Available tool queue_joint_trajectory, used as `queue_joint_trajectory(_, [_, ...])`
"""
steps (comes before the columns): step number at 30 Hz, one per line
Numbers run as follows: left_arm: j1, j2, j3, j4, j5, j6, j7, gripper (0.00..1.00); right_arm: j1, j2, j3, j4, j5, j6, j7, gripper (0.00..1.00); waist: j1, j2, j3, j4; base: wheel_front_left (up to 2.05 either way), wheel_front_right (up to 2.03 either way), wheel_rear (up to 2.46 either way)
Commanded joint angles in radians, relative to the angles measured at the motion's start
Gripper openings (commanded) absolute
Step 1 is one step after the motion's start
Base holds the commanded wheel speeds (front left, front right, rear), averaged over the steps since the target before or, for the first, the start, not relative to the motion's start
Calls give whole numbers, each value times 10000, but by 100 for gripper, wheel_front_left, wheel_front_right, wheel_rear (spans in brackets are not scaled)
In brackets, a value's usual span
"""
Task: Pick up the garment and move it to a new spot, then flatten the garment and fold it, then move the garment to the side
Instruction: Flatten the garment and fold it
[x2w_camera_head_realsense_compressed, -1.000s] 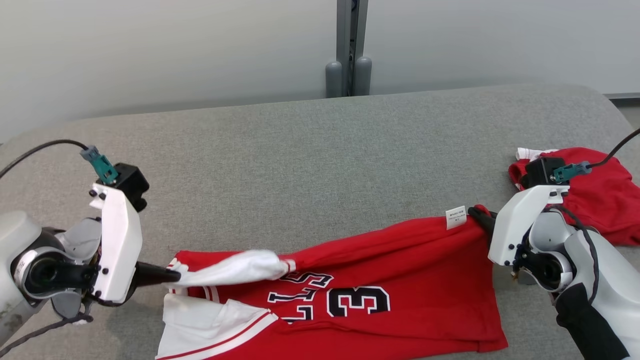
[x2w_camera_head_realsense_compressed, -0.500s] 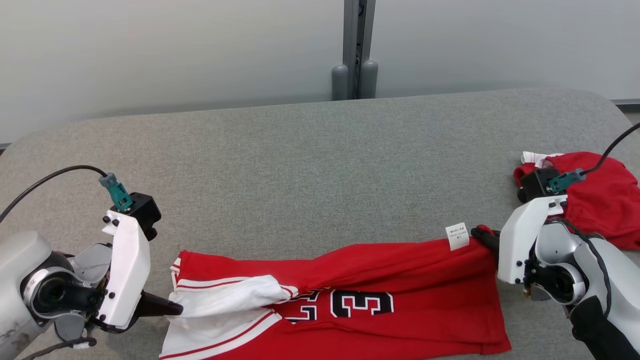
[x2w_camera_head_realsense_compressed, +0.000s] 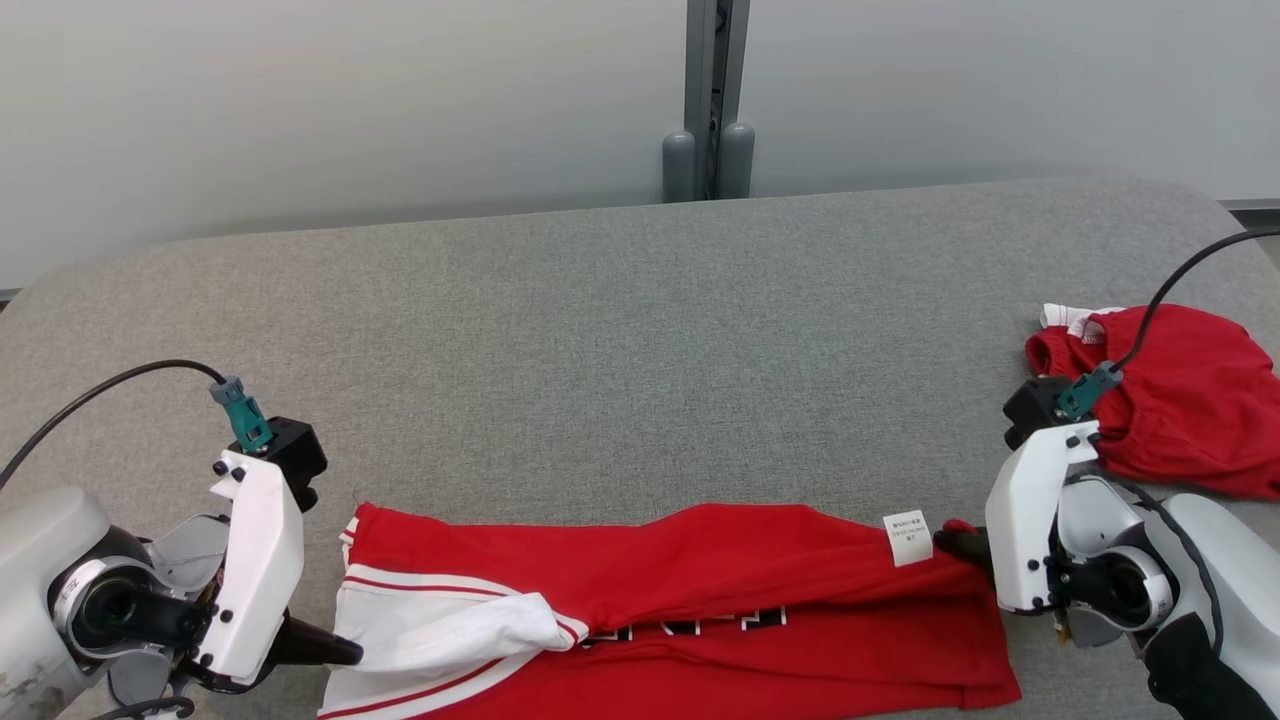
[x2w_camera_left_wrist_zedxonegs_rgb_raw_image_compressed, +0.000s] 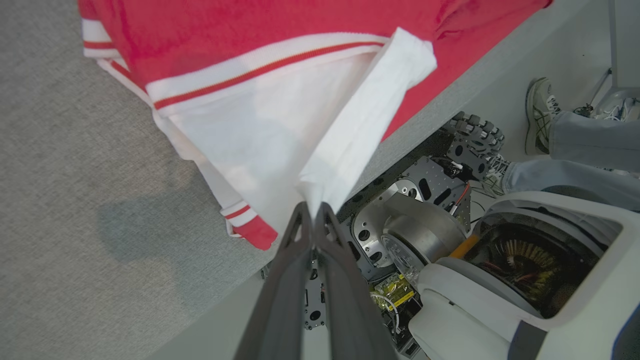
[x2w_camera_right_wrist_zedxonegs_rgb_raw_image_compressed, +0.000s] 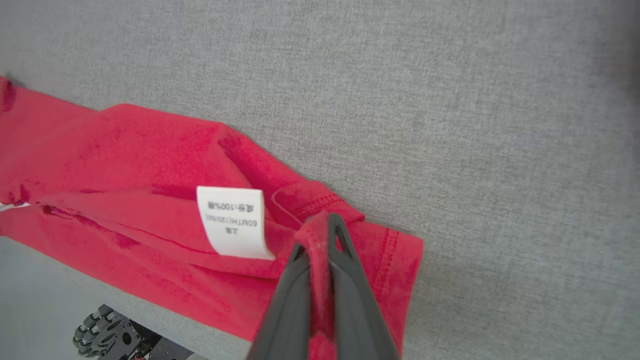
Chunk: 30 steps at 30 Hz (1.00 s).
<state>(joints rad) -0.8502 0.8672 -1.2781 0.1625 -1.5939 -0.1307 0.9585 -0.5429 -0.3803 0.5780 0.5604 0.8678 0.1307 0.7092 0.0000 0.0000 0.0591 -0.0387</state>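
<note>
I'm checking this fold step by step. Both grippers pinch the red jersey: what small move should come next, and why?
Probably bring both pinched ends a little nearer the robot, then lay them down. The left gripper holds the white sleeve, the right gripper a red corner, and the folded-over half of the jersey leaves a strip of black print uncovered.

I see the left arm and right arm as pale grey shells around round, dark-centred joints. Each ends in a flat white plate dotted with black screws. A black camera block tops each plate, with a teal plug and a black cable. The left tool and right tool are each two long, dark, tapering fingers. At 5 o'clock in my head view, a black cover wraps the right forearm. My left wrist camera shows the white-shelled base and a black roller wheel.
</note>
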Motion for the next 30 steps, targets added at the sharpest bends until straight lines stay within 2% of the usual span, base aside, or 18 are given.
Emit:
queue_joint_trajectory(1, [113,1,7,21,-30,-2,59,0,151,-102,42,-36,-57,1,189,0,0,0,16,-6,0,0,0])
queue_joint_trajectory(13, [359,-46,3,94,-40,-2,294,0,166,69,22,307,-947,1,479,0,0,0,55,-33,0,0,0])
queue_joint_trajectory(14, [409,-55,1,104,-23,-4,313,0,175,89,-4,326,-977,1,508,11,0,0,52,-38,0,0,0])
queue_joint_trajectory(15, [448,-70,0,113,-1,-4,323,0,188,108,-25,337,-987,1,531,42,0,0,47,-43,0,0,0])
queue_joint_trajectory(16, [477,-93,0,130,28,-4,310,36,202,132,-45,344,-1015,1,557,100,0,0,37,-46,0,0,0])
queue_joint_trajectory(17, [502,-101,-1,147,53,-2,313,89,206,152,-90,358,-1050,1,521,100,0,0,25,-53,0,0,0])
queue_joint_trajectory(18, [514,-113,-2,163,84,-2,317,100,212,175,-110,364,-1070,1,500,100,0,0,11,-58,0,0,0])
queue_joint_trajectory(23, [609,-150,1,263,202,-2,266,100,304,224,-273,149,-1085,1,398,100,0,0,-120,-84,0,0,0])
queue_joint_trajectory(30, [438,-165,368,240,261,-4,-390,100,463,-17,-1151,-784,-1122,1,-788,100,0,0,-352,-67,0,0,0])
